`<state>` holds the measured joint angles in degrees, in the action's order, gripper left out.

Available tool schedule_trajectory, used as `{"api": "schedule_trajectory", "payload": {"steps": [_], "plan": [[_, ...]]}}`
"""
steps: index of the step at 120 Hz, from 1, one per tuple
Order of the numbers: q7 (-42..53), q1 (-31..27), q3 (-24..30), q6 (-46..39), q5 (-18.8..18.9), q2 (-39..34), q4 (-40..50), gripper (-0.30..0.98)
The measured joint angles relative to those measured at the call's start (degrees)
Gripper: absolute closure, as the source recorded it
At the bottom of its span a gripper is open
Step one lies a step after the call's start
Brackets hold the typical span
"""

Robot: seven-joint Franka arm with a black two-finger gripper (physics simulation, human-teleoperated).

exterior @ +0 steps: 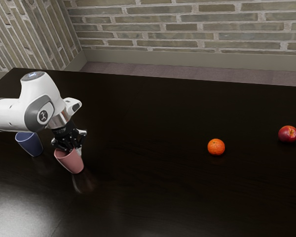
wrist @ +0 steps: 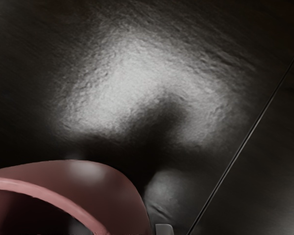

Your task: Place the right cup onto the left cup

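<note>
“Exterior view: what are the jaws doing?”

“The black two-finger gripper is hanging at the rim of a pink tapered cup. Whether it is standing wide, narrow or clamped, I am not able to tell.”

“And the wrist view?”

“The cup's curved rim and smooth outer wall are showing close under the hand. I am guessing this is the cup for moving.”

“How will it be handling?”

“Probably light and stiff, its glossy side perhaps slipping under a weak grip, and chipping if it is ceramic. I would be taking one side wall just below the rim, keeping the base free for nesting.”

“Where is it going?”

“Presumably to the blue tapered cup, which is sitting near it, toward the exterior view's left, under the white robot arm. Both mouths are facing up.”

“Anything farther out?”

“An orange is lying well apart on the black table, and a red apple is resting beyond it, toward the exterior view's right. A brick wall is rising behind.”
</note>
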<state>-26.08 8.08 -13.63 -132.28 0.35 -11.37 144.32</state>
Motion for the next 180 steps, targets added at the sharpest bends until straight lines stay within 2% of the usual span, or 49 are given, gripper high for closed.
{"api": "schedule_trajectory", "payload": {"steps": [25,37,67,102,180], "plan": [[-0.93,-0.13,0.01,0.2,0.35,-0.62,-0.27,0.78],[-1.32,-0.77,-0.01,0.97,1.86,-1.37,-1.41,0.78],[-1.94,-4.96,-0.55,12.79,6.66,-1.89,-14.37,0.78],[-1.95,-10.85,-2.31,20.01,10.73,0.6,-20.8,0.78],[-0.82,-11.95,-5.87,18.71,10.79,7.25,-25.52,0.78]]}}
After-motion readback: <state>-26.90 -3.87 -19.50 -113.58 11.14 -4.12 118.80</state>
